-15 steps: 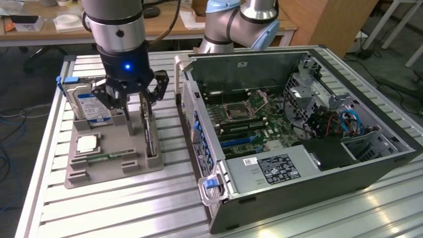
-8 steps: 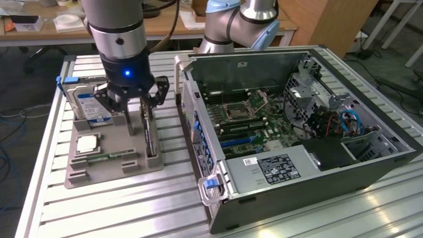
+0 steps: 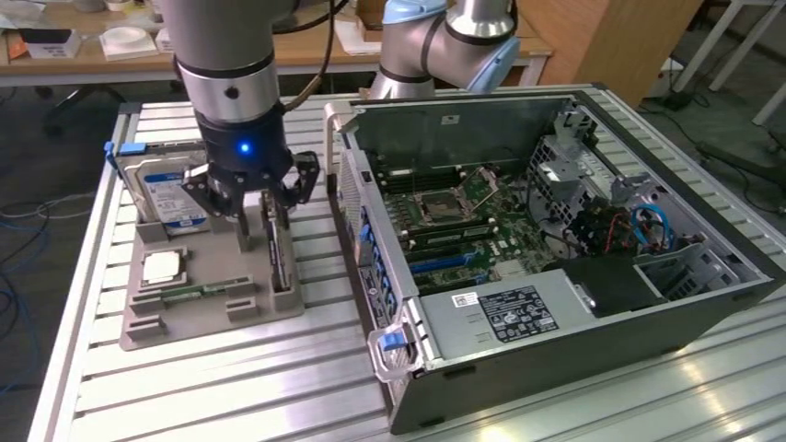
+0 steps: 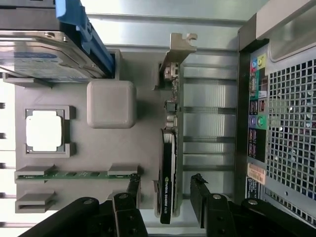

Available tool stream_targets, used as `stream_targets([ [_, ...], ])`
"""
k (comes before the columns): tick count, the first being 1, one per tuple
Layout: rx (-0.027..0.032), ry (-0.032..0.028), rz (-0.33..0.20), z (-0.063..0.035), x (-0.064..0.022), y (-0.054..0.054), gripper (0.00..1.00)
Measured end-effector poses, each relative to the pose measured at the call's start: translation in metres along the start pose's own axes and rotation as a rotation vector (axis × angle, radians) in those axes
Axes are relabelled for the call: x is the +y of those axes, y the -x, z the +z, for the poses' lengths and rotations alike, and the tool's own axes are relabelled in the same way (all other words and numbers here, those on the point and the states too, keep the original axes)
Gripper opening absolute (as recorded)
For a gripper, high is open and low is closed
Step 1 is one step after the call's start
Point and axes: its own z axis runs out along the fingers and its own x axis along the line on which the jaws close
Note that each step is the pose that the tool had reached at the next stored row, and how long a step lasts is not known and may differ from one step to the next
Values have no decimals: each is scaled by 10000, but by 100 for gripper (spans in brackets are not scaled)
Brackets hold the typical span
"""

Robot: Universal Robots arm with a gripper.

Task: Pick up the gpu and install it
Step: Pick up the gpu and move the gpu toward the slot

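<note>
Now the end effector [image 4: 166, 183] is spread wide, straddling the gpu [image 4: 168, 153] without touching it. The gpu stands on edge along the edge of the grey holder [image 4: 145, 133].

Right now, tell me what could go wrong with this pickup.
The open hand straddles the gpu, which stands on edge in the gray holder; an off-centre squeeze might tilt it and jam it there. One finger sits close to a holder block and may catch it. The computer case stands close by, so the lifted card could clip its wall.
</note>
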Motion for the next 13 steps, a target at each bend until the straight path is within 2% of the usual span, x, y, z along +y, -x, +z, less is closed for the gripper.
stream_targets([
  [9, -7, -8, 205, 166, -7, 88, 53],
  [13, -10, -10, 266, 223, -10, 88, 53],
])
